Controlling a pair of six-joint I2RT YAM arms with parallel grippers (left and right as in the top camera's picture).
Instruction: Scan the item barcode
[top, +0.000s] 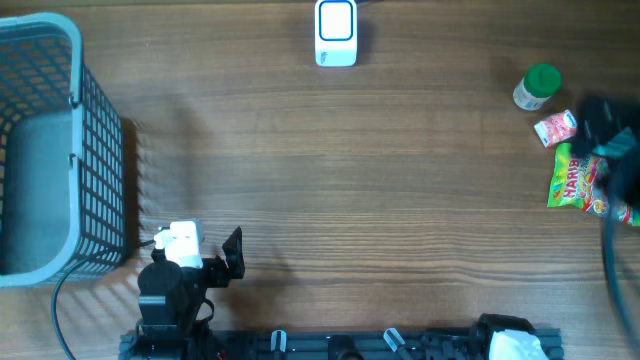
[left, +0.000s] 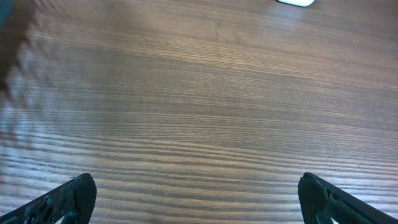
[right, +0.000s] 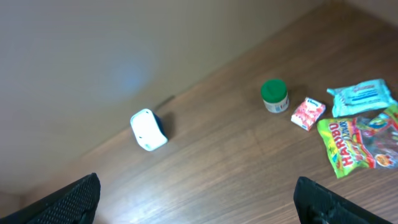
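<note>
The white barcode scanner (top: 335, 32) stands at the table's far edge, centre; it also shows in the right wrist view as the scanner (right: 148, 130). Items lie at the right: a green-lidded jar (top: 538, 87), a small red-and-white pack (top: 556, 128) and a yellow Haribo bag (top: 572, 182). The right wrist view adds a teal wipes pack (right: 361, 97). My right gripper (right: 198, 202) is open and empty, high above the table; its arm (top: 612, 150) is a dark blur over the items. My left gripper (left: 198, 198) is open and empty over bare wood at the near left.
A grey-blue wire basket (top: 95, 150) fills the far-left side of the table. The left arm's base (top: 165, 300) sits at the near edge beside it. A black rail (top: 350, 345) runs along the near edge.
</note>
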